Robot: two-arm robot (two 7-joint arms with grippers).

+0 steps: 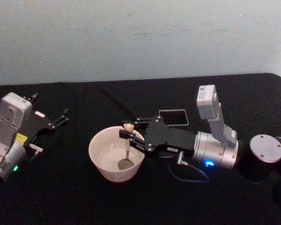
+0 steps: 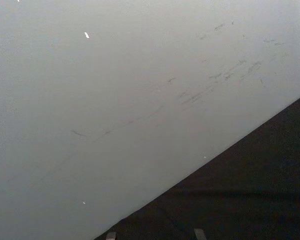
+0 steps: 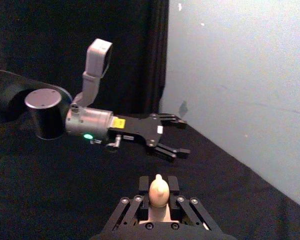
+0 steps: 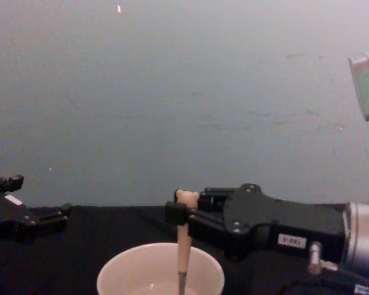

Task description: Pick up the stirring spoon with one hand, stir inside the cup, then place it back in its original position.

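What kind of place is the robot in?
Probably a robot test bench: black-draped table, bare pale wall, and the right hand holding a spoon in a cup. The left hand hangs open.

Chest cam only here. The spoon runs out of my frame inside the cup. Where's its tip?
Observer: Head view shows it. The spoon's round end is low in the cup, near the floor. The right gripper is shut on the handle's top.
Operator: I see no holder. Is there one?
Observer: Yes. A dark square holder stands on the table behind the right gripper, apart from the cup.
Operator: Left arm in the way?
Observer: No. The left gripper sits over the table's left side, jaws open, well apart from the cup.
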